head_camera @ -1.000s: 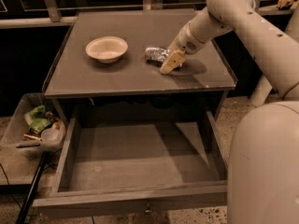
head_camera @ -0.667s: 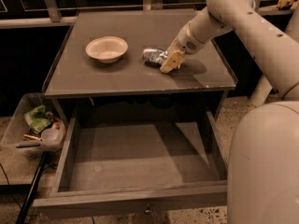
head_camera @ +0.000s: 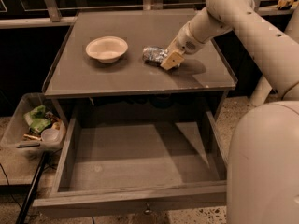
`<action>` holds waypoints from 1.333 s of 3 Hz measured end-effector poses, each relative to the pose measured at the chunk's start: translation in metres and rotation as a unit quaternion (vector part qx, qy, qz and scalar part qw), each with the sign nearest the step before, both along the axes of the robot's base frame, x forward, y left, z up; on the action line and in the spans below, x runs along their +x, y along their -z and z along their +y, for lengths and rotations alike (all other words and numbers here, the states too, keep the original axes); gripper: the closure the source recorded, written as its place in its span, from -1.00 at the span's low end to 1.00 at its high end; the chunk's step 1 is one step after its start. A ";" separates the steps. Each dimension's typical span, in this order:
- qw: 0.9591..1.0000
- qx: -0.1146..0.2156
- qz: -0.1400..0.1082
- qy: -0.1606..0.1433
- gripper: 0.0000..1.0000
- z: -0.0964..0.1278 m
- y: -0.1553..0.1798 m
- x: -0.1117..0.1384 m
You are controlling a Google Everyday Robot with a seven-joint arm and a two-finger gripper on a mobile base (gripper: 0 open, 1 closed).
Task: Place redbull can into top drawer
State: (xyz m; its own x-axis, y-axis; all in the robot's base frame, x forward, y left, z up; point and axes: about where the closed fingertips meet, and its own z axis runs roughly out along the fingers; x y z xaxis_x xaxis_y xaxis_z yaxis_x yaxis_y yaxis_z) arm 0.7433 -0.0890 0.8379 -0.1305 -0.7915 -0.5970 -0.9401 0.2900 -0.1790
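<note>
The redbull can [head_camera: 153, 55] is a small shiny silver can lying on its side on the cabinet top [head_camera: 117, 78], right of the cream bowl [head_camera: 107, 48]. My gripper [head_camera: 169, 59] sits at the can's right end, its tan fingers around that end, low on the surface. The top drawer [head_camera: 135, 160] is pulled wide open below the cabinet top; its front panel with a small knob [head_camera: 147, 211] is at the bottom of the view. Nothing lies inside it.
A clear plastic bin [head_camera: 32, 127] of clutter stands on the floor at the left of the drawer. A dark pole [head_camera: 30, 190] leans near its front. My arm and base [head_camera: 266, 148] fill the right side.
The gripper and the can have hardly moved on the cabinet top.
</note>
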 end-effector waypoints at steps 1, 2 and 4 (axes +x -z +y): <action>1.000 -0.012 0.002 -0.010 1.00 0.008 -0.001 -0.001; 0.999 -0.025 -0.003 -0.022 1.00 0.011 -0.012 -0.013; 0.999 -0.015 -0.026 -0.037 1.00 0.001 -0.043 -0.069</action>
